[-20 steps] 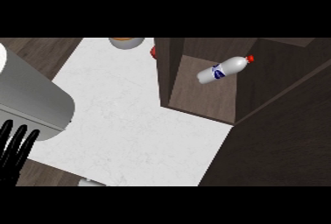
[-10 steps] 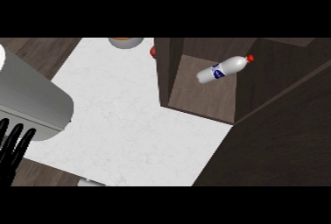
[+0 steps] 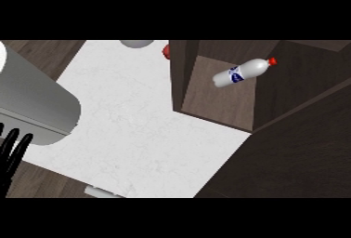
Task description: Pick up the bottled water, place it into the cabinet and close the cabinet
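The bottled water (image 3: 241,73), white with a blue label and a red cap, lies tilted inside the open dark wooden cabinet (image 3: 218,97) at the upper right. Nothing holds it. My left hand (image 3: 11,153) shows at the left edge, fingers straight and pointing up, far from the bottle. A broad grey rounded container stands at the left of the view. My right hand appears nowhere in the picture.
The white marble counter (image 3: 144,135) fills the middle. A grey bowl-like object (image 3: 137,43) and a small red thing (image 3: 166,50) sit at the counter's far edge. A dark cabinet panel (image 3: 302,148) spans the lower right.
The view has shifted slightly, so the bowl at the top edge shows less. My left hand has drawn a little further out past the left edge. The bottle has not moved.
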Motion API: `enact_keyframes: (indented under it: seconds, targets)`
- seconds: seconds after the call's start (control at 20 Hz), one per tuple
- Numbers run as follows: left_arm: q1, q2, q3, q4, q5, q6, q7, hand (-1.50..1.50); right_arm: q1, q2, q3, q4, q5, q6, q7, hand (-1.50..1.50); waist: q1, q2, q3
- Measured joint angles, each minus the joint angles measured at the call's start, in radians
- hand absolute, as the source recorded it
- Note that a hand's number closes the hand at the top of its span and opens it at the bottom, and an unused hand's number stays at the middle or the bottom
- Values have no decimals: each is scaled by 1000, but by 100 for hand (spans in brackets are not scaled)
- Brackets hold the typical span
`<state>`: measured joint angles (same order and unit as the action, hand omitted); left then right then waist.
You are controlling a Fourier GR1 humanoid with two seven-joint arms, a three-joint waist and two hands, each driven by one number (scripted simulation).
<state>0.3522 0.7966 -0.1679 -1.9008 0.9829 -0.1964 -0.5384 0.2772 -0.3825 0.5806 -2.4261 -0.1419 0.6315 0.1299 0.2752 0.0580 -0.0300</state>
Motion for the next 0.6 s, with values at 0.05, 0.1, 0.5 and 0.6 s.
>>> enact_keyframes:
  seconds: [0.05,0.1,0.5,0.6]
  targets:
    - [-1,1,1,0,0,-4,-1,-150,0,3,0,7,-16,2,-1,150,5,2,0]
    - [-2,2,2,-1,2,-6,0,-150,-2,6,0,13,-29,5,-4,150,6,4,1]
    - [-9,7,18,16,14,-24,-1,-150,-93,72,-7,100,-111,-39,84,150,3,6,4]
    - [-8,11,21,23,15,-27,2,-150,-151,88,-21,130,-109,-49,123,150,-2,1,5]
